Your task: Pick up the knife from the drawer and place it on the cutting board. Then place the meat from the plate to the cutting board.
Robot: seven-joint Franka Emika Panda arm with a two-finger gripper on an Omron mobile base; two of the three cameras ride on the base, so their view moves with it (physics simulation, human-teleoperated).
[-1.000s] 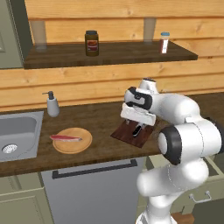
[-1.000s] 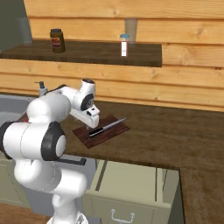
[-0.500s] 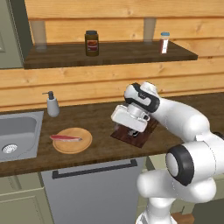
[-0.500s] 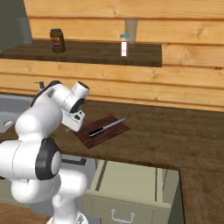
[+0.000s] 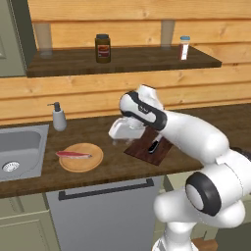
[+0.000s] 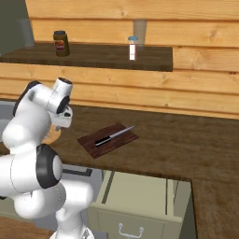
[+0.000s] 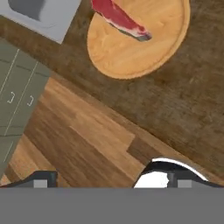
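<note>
The knife (image 6: pixel 114 135), silver blade and black handle, lies on the dark cutting board (image 6: pixel 108 140); in the left base view the board (image 5: pixel 143 151) is partly behind my arm. The red-pink meat (image 5: pixel 73 155) rests on the round tan plate (image 5: pixel 81 158) left of the board. My gripper (image 5: pixel 117 139) hangs open between board and plate, above the counter, holding nothing. In the hand view the plate (image 7: pixel 144 48) and the meat (image 7: pixel 120 19) sit ahead of the gripper (image 7: pixel 109 178), its tips wide apart. The drawer (image 6: pixel 140 198) stands open below the counter.
A sink (image 5: pixel 19 152) and a soap dispenser (image 5: pixel 59 116) are left of the plate. A jar (image 5: pixel 102 48) and a small bottle (image 5: pixel 184 47) stand on the shelf above. A grey panel with a dark bar handle (image 5: pixel 105 188) lies under the counter edge.
My arm has swung left, from above the cutting board toward the plate. The knife stays lying on the board. The gripper has stayed open.
</note>
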